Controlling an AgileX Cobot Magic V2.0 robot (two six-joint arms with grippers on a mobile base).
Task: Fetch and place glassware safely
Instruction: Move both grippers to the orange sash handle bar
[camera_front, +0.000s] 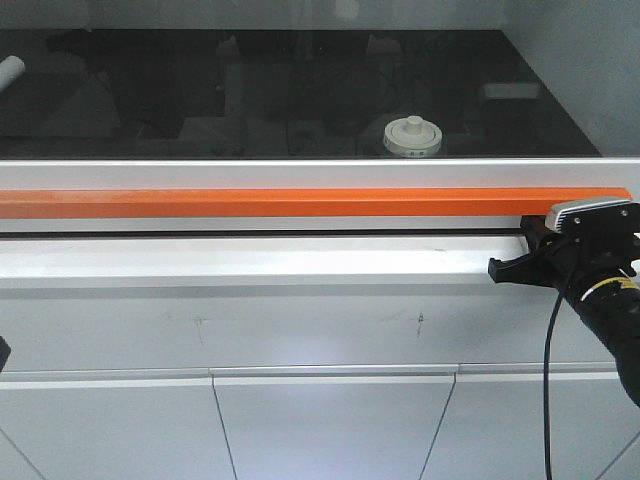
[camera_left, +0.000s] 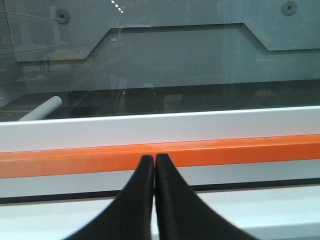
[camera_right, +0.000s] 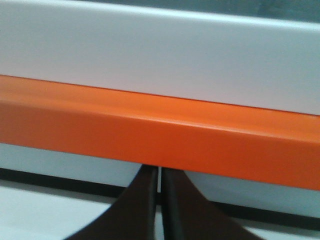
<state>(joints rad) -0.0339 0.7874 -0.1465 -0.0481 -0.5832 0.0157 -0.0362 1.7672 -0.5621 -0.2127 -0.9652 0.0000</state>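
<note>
The sliding window (camera_front: 300, 172) of the cabinet looks lowered, so I judge you are at the opening step, with the fetch not yet begun. The orange bar (camera_front: 300, 202) runs along its bottom edge. Your left hand (camera_left: 154, 161) has its fingers pressed together, tips at the bar's lower edge. Your right hand (camera_right: 159, 175) is narrow too, with only a thin slit between the fingers, tips just under the bar. The jar (camera_front: 412, 137) stands on the dark tabletop (camera_front: 200, 110) behind the glass, at about one o'clock in the front view, well apart from both hands. Next you need both hands to catch the bar and raise it evenly. No brand, label or writing is readable.
</note>
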